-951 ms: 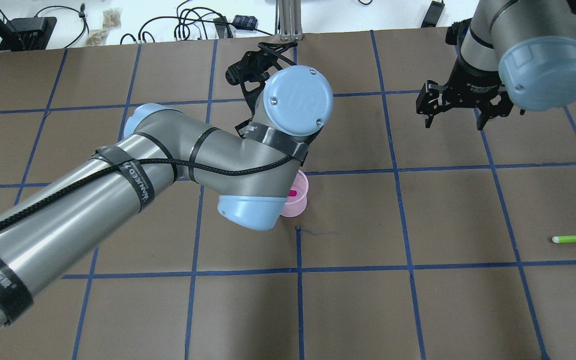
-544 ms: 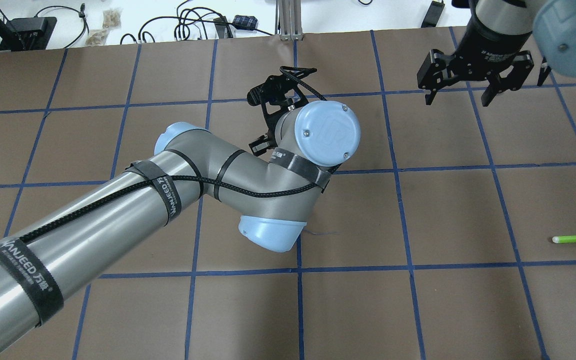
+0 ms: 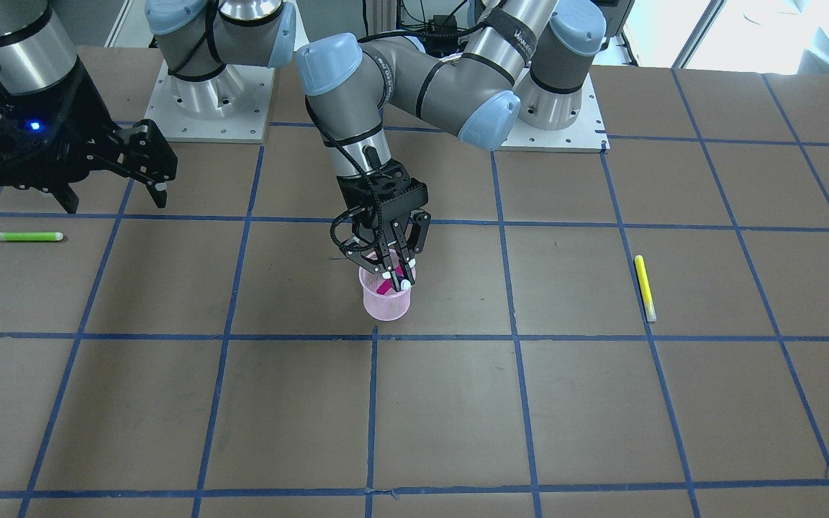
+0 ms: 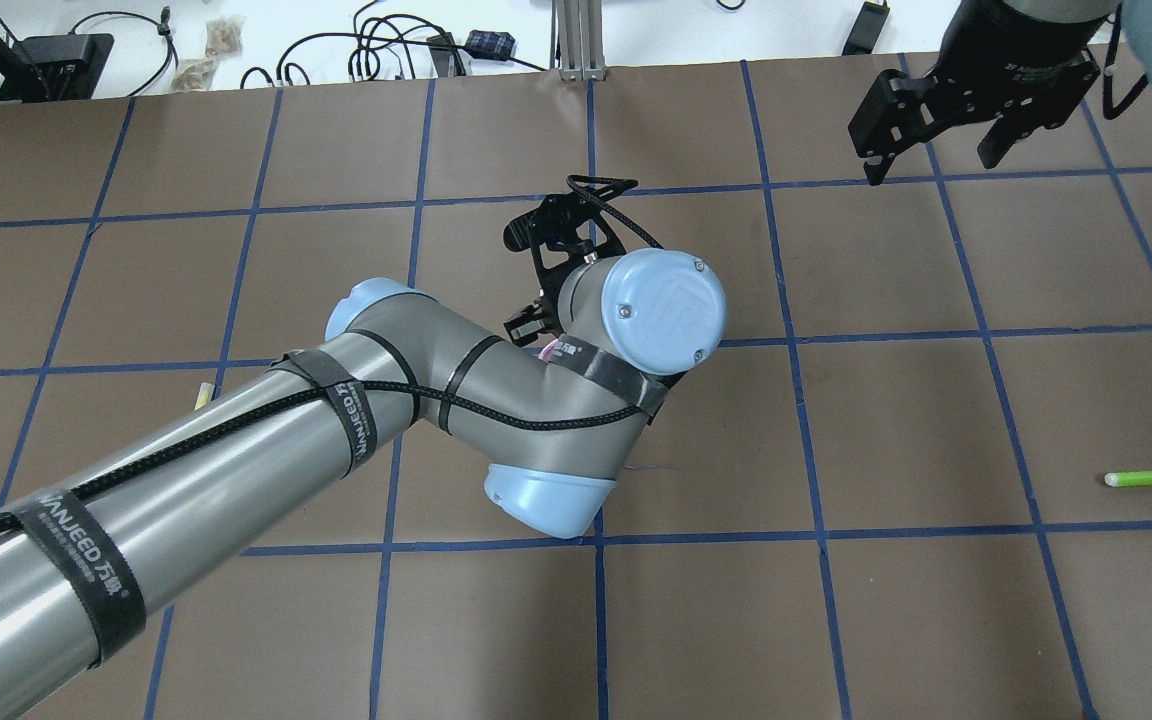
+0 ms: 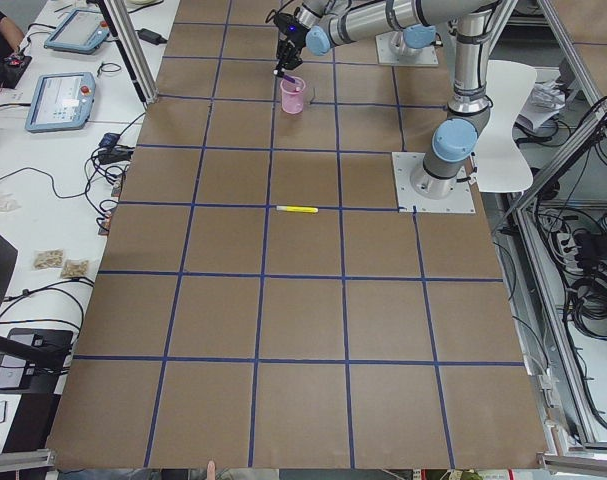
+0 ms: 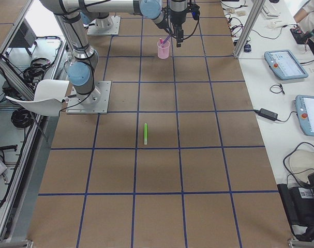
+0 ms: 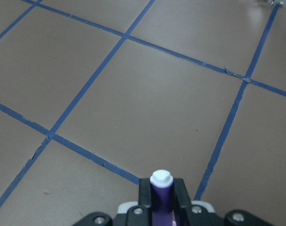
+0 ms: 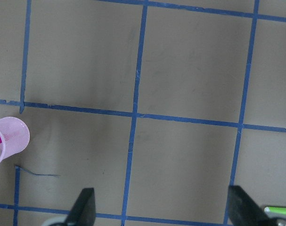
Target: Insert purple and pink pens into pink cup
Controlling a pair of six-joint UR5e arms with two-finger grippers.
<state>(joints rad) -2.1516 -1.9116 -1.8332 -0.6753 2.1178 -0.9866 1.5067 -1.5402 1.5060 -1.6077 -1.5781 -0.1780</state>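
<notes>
Holding one purple pen (image 7: 161,193) in the left gripper (image 3: 394,277), fingers pinching it, right at the rim of the one pink cup (image 3: 386,308). Already resting slanted inside that cup: one pink pen (image 3: 383,287). Hanging spread wide and empty, well away from the cup: right gripper (image 4: 936,140). Lying flat, far to either side of the cup: one green pen (image 3: 24,236), one yellow pen (image 3: 645,286).

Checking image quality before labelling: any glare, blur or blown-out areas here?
Front-facing: the top right corner is blown out white, but the cup is sharp. Overhead: a bright sheen streaks the left arm. Right wrist: even light, with soft dark patches on the table.
</notes>
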